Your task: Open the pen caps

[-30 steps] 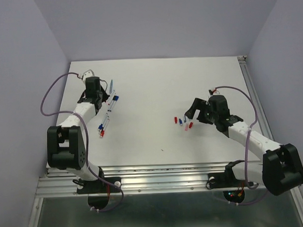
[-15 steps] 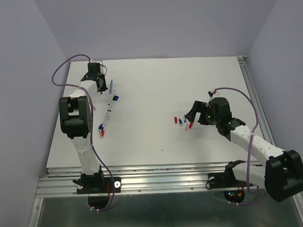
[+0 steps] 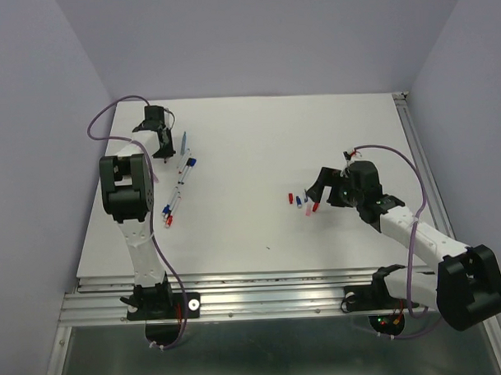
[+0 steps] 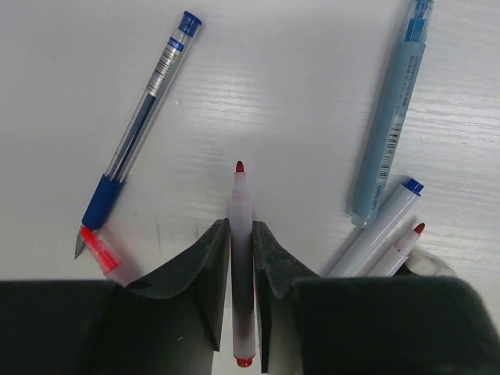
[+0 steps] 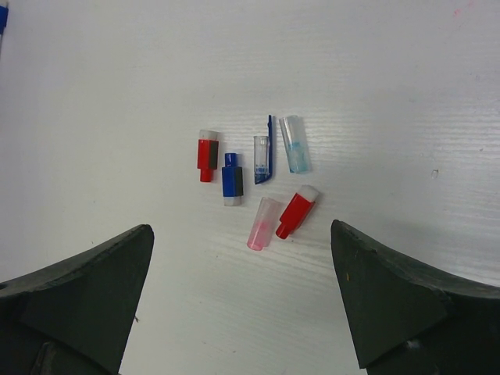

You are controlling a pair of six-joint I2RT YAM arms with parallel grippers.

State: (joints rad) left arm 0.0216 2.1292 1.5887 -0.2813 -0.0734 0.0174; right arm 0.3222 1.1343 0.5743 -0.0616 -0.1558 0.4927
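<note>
Letting go of a whitish pen barrel with a red tip, the left gripper has its two black fingers nearly together, one on each side of the barrel, red nib pointing away from the wrist camera. The right gripper is spread wide, holds nothing and hangs over the pen caps: red cap with whitish end, dark blue cap, clear cap with dark blue clip, light blue translucent cap, pink translucent cap, and a second red cap just beside the pink one. All six lie loose on the table right of centre, close together, none on a pen. Near the left gripper lie a clear pen with blue grip, a long light blue pen, a whitish blue-tipped pen and a whitish red-tipped pen; the last two are cut off behind the right finger. A red-pink piece by the left finger is half hidden and can't be identified. Can't tell whether the barrel touches the table. From the top camera the caps are mere specks. White table, faint grain; pale lavender walls on three sides; aluminium rail along the near edge.
</note>
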